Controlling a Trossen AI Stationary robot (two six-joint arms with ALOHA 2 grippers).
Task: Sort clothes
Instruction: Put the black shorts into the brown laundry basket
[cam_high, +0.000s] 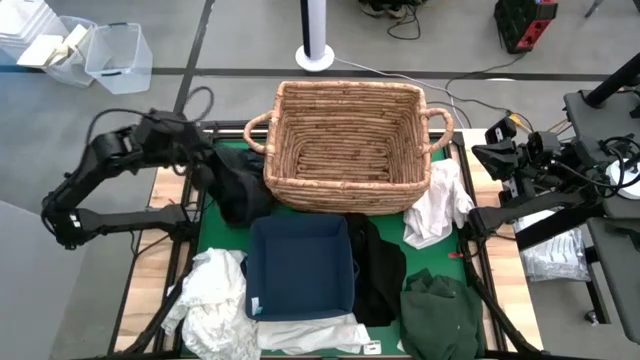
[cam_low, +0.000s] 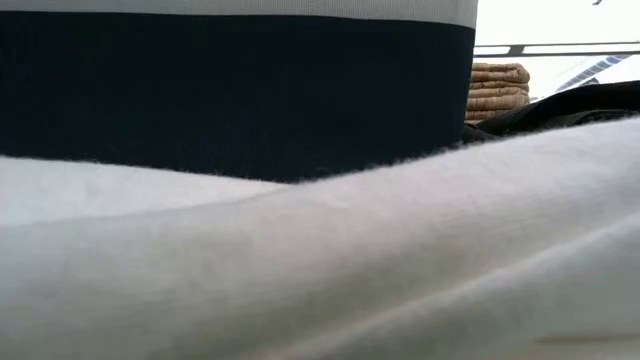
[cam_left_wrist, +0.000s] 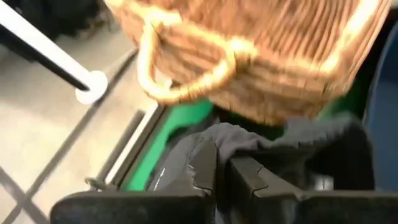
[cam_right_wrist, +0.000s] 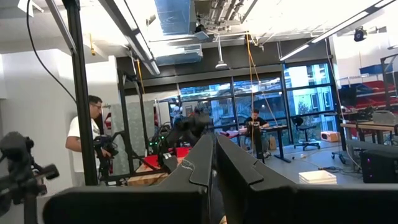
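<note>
clamping a dark black soft garment (cam_high: 232, 185) at the left of the table, left gripper (cam_left_wrist: 222, 171) with fingers pressed together on a fold of the cloth, just beside the near-left corner and handle of the tan woven wicker basket (cam_high: 346, 146). hanging from that grip down onto the green table mat (cam_high: 213, 233), left of the navy blue square fabric bin (cam_high: 300, 265). parked off the right edge of the table, right gripper (cam_right_wrist: 214, 165) clenched on nothing, pointing out into the room, where a person in a white shirt (cam_right_wrist: 84, 140) stands. lying around the bin: crumpled white garment (cam_high: 212, 295) near left, flat white garment (cam_high: 310, 334) along the near side, black garment (cam_high: 378, 265) just right of the bin, dark green garment (cam_high: 440, 310) near right, another white garment (cam_high: 437, 205) by the basket's near-right corner. filling the low view, white cloth against the bin's dark wall.
</note>
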